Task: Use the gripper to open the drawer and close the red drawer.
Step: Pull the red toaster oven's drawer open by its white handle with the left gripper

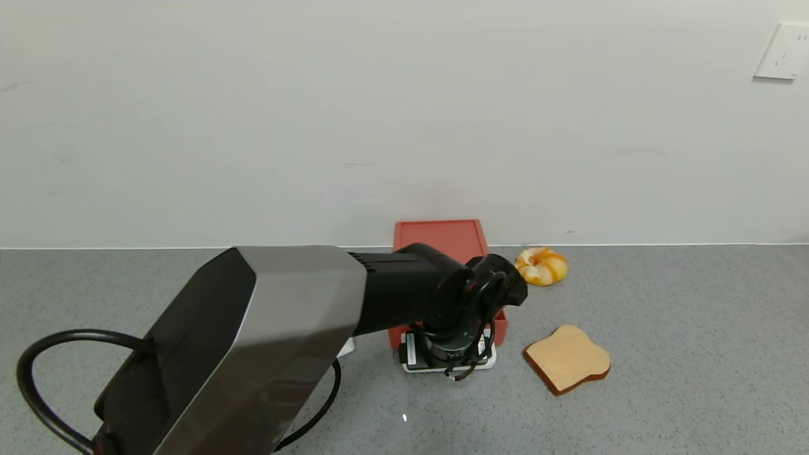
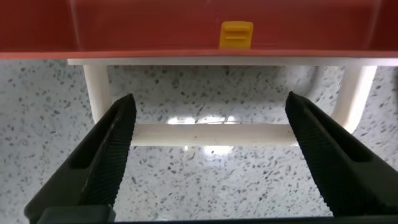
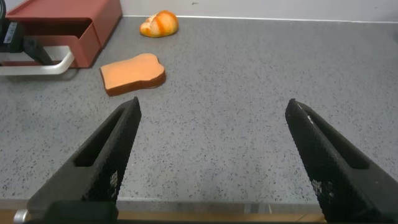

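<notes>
The salmon-red drawer stands by the back wall, and its white loop handle faces forward. My left gripper points down over that handle. In the left wrist view it is open, with the handle's bar running between the two fingers and the red drawer front just beyond. In the right wrist view the drawer has its tray out a little. My right gripper is open and empty, well above the counter near its front edge.
A toast slice lies on the grey counter to the right of the drawer, and a glazed bun lies behind it near the wall. A yellow tab sits on the drawer front. A wall socket is at the far right.
</notes>
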Robot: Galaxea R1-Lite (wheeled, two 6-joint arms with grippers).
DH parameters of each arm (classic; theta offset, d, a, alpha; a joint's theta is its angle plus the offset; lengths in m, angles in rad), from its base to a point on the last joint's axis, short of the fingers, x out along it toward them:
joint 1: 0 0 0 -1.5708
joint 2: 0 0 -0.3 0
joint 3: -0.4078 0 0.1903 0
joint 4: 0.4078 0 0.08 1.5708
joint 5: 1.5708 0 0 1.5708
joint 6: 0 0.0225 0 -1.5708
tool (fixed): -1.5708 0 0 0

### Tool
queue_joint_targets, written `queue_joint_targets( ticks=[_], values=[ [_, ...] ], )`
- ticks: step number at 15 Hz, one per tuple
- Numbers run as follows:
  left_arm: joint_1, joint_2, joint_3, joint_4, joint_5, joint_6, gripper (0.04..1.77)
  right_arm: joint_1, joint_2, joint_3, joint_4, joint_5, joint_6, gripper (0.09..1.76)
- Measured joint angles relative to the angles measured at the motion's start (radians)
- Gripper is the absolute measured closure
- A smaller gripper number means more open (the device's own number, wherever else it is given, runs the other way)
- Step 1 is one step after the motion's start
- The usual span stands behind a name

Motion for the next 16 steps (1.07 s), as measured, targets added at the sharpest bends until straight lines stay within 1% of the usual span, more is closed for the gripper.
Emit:
queue_joint_targets(
  ticks=[5, 9, 10, 12, 16],
  values=[
    [-0.023, -0.009, 0.008, 0.051, -0.005, -0.038, 0.09, 0.0, 0.0, 0.0, 0.0, 0.0, 0.0, 0.14],
    [-0.048, -0.017, 0.013, 0.063, -0.008, -0.05, 0.09, 0.0, 0.0, 0.0, 0.0, 0.0, 0.0, 0.14],
    [-0.053, -0.02, 0.013, 0.076, -0.012, -0.05, 0.09, 0.0, 0.0, 0.0, 0.0, 0.0, 0.0, 0.14],
    [-0.056, -0.023, 0.012, 0.091, -0.042, -0.065, 0.09, 0.0, 0.0, 0.0, 0.0, 0.0, 0.0, 0.14],
    [-0.064, -0.025, 0.028, 0.093, -0.051, -0.077, 0.09, 0.0, 0.0, 0.0, 0.0, 0.0, 0.0, 0.14]
  ],
)
